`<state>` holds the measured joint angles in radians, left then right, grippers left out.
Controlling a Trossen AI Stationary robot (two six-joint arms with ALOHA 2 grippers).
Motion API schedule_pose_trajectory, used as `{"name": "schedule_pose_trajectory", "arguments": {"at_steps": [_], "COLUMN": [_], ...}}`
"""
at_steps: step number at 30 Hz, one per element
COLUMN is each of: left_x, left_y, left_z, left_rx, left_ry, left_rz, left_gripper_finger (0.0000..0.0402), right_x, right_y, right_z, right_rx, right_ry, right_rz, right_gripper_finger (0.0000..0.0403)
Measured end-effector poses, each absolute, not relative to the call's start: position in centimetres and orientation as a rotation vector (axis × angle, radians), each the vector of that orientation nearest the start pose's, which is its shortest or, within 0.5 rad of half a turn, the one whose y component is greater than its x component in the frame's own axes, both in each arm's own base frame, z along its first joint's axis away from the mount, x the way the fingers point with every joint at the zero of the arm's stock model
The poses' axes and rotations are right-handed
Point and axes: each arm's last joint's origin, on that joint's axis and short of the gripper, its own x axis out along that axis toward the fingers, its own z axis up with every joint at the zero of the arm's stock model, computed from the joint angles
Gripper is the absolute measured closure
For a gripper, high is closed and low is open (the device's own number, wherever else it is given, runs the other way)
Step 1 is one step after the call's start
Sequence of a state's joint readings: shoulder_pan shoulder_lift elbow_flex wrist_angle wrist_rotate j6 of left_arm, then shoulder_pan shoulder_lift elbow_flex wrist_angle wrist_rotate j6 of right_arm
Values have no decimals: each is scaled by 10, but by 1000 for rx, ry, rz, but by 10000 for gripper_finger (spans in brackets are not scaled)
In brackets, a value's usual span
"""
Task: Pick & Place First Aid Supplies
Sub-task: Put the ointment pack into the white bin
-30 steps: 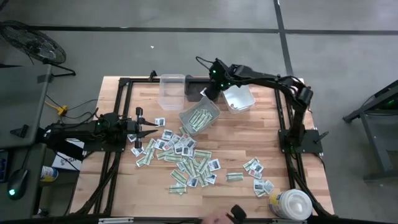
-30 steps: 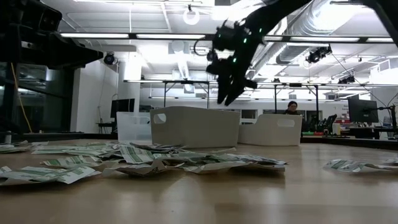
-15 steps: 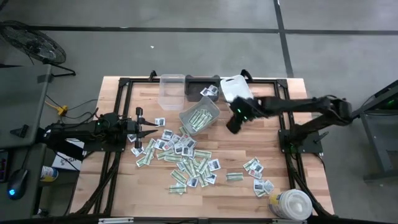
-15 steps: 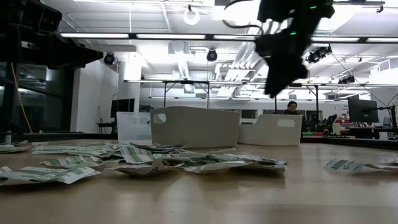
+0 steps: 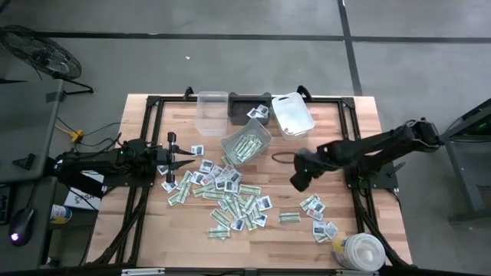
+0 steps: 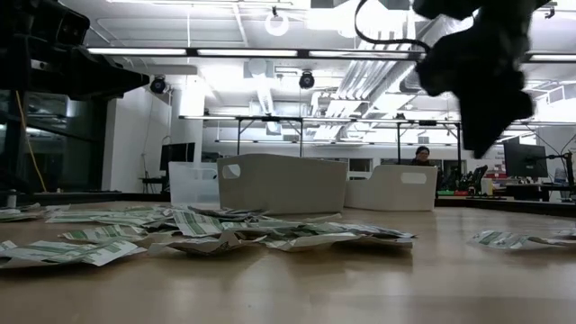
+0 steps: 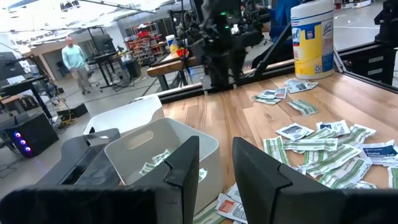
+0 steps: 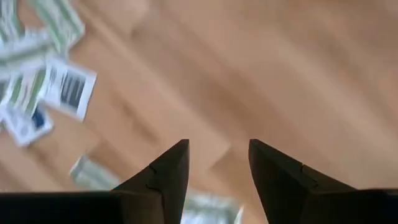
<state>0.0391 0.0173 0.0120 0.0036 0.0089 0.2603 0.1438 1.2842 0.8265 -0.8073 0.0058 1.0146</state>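
Right pincer (image 5: 295, 182) hangs above bare wood near the right middle of the pale wooden worktop (image 5: 337, 149), its dark fingers (image 8: 166, 171) spread with nothing between them. We see our left pincer (image 5: 186, 161) waiting at the left edge of the heap, fingers slightly apart and empty. Small flat green-and-white and white sealed first aid packets (image 5: 222, 190) lie scattered across the worktop's middle, with a smaller cluster (image 5: 316, 215) nearer the right. A few more sit in the tilted grey plastic bin (image 5: 245, 144) at the far side, beside the white plastic bin (image 5: 291, 115).
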Motion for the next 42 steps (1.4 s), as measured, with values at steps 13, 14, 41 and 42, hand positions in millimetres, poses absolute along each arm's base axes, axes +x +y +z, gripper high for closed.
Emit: {"name": "schedule_pose_trajectory", "arguments": {"at_steps": [13,14,41,42], "left_x": [98,98,98,98], "left_y": [4,4,4,4], "left_z": [167,167,167,167], "left_rx": [260,260,260,260], "left_ry": [5,5,5,5], "left_rz": [30,30,30,30], "left_gripper_finger": [305,305,305,305], "right_x": [202,202,201,202], "right_y": [99,103,137,138], "right_z": [194,191,147,146], "right_rx": [1018,1026,1036,1037], "right_ry": [1457,1478,1580,1581], "right_rz": [-569,-587,-868,-867], "right_gripper_finger": [238,237,224,224]}}
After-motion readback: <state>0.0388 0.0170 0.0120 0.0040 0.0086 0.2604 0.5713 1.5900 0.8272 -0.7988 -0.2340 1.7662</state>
